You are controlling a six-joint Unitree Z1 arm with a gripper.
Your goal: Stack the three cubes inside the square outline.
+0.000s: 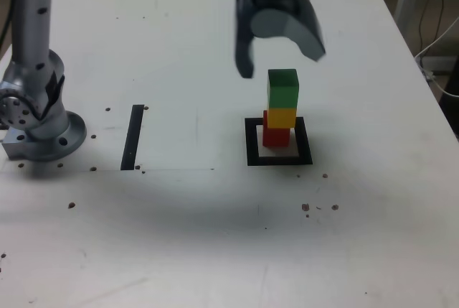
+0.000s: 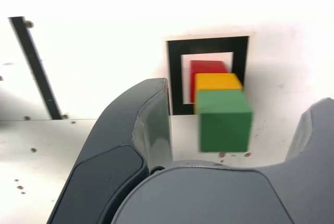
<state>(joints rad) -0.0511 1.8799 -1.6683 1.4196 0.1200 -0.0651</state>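
Now, going from the exterior view's left, I see the arm's base (image 1: pixel 39 132), then the straight black strip (image 1: pixel 133 137), and further right the square outline (image 1: pixel 279 158). Inside it stand the three cubes: the red cube (image 1: pixel 275 136) at the bottom, the yellow cube (image 1: pixel 281 117) on it, the green cube (image 1: pixel 282 89) on top. My gripper (image 1: pixel 281 60) hangs above the stack, wide open and holding nothing, so I judge the stacking finished.
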